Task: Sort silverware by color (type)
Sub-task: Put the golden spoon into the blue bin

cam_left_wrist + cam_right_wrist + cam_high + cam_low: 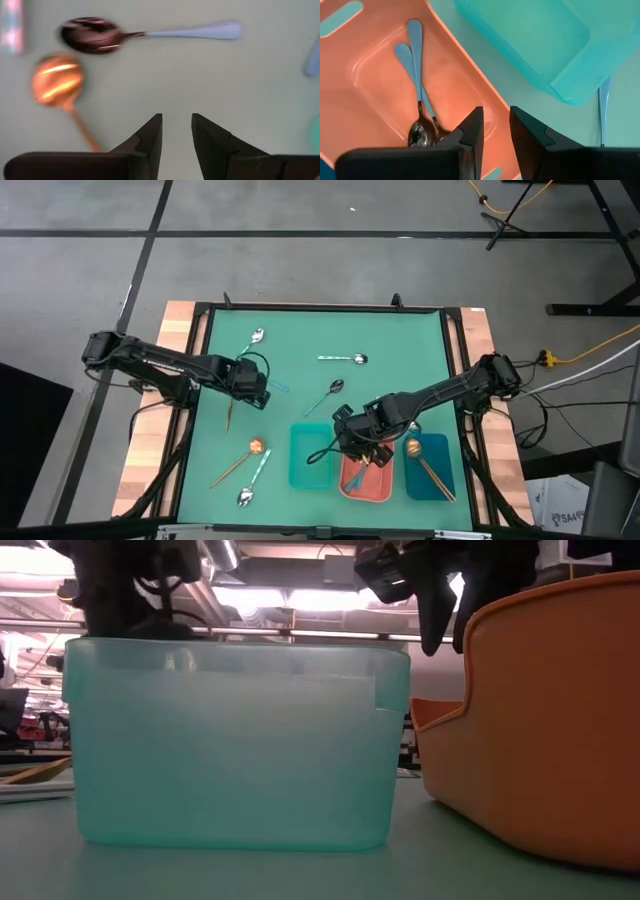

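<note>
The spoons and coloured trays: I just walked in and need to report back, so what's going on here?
Two robot arms are sorting spoons into trays. The right gripper hangs empty over the coral tray, which holds two dark spoons. The blue tray holds a gold spoon; the teal tray looks empty. The left gripper, jaws apart, hovers over the mat where more spoons lie.

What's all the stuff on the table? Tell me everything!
Silver spoons: four, light-teal handles, on the mat.
Dark spoons: two, bluish handles, in the coral tray; at least one more on the mat.
Gold spoons: at least two, brown handles, on the mat; at least one in the blue tray.
Trays: three, teal, coral, blue, side by side at the mat's near edge.
Mat: one, green, covering the table.
Left gripper: open, above the mat.
Right gripper: open, over the coral tray.
</note>
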